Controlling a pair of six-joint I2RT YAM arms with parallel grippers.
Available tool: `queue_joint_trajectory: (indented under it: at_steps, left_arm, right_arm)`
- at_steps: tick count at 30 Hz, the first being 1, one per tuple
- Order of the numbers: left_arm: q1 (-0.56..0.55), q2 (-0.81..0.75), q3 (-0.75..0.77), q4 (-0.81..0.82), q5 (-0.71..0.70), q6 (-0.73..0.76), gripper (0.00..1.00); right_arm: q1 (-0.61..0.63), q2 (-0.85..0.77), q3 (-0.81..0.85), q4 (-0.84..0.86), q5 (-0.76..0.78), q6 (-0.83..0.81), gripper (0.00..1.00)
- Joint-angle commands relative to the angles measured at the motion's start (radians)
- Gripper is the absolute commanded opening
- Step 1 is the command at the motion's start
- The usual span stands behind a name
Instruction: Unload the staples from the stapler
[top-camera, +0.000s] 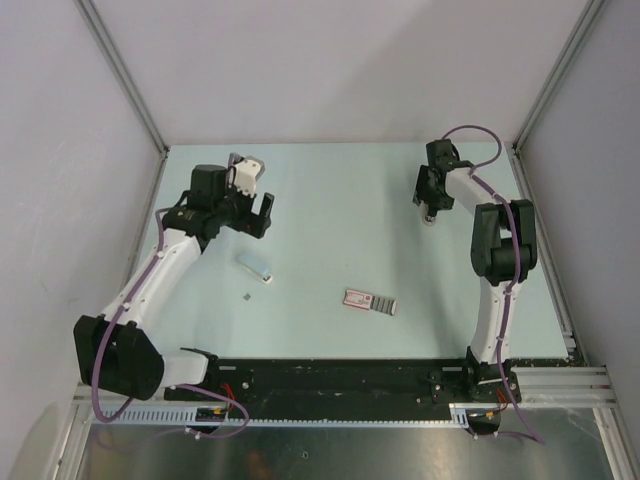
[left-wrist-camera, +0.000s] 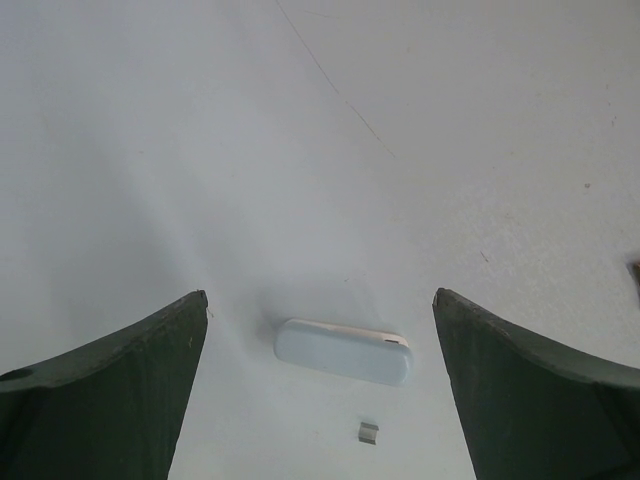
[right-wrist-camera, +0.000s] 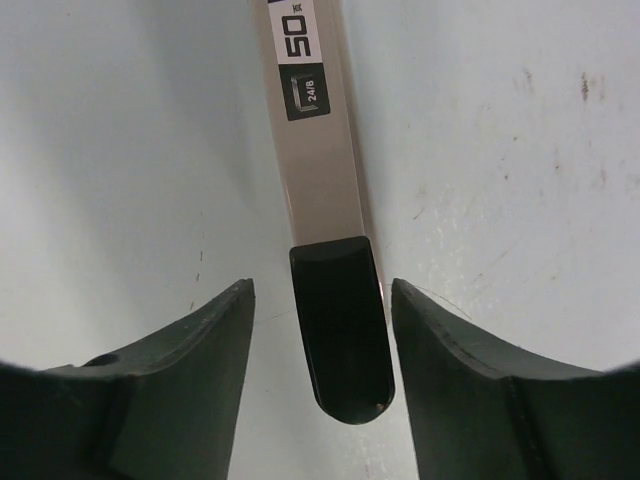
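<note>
Stapler (right-wrist-camera: 328, 225), slim with a matte beige body and a glossy rounded black end, sits at the counter's (left-wrist-camera: 300, 150) far right. Your right tool (right-wrist-camera: 320, 290) straddles it, jaws spread with a gap showing, probably lined up to pinch it. Your left tool (left-wrist-camera: 320, 294) hangs wide apart over a silvery staple bit (left-wrist-camera: 367, 432) and a smooth pale oblong piece (left-wrist-camera: 343, 351).
</note>
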Motion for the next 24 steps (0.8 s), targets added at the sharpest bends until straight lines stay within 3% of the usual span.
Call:
queue_joint_trajectory:
  at_steps: [1, 13, 18, 24]
  left_arm:
    - [-0.007, -0.035, -0.017, 0.025, -0.014, 0.007, 1.0]
    - [-0.044, 0.048, -0.027, 0.039, 0.084, 0.003, 0.85]
    - [-0.063, 0.143, -0.006, 0.051, 0.252, -0.046, 0.82]
    - [-0.07, 0.235, -0.006, 0.102, 0.452, -0.089, 0.98]
  right_arm:
    - [0.004, 0.001, 0.005, 0.029, -0.018, 0.004, 0.57]
    - [0.116, -0.024, -0.006, 0.034, -0.029, 0.06, 0.04]
    - [0.239, -0.111, -0.061, 0.113, -0.076, 0.16, 0.0]
    - [0.39, -0.206, -0.098, 0.188, -0.11, 0.287, 0.0]
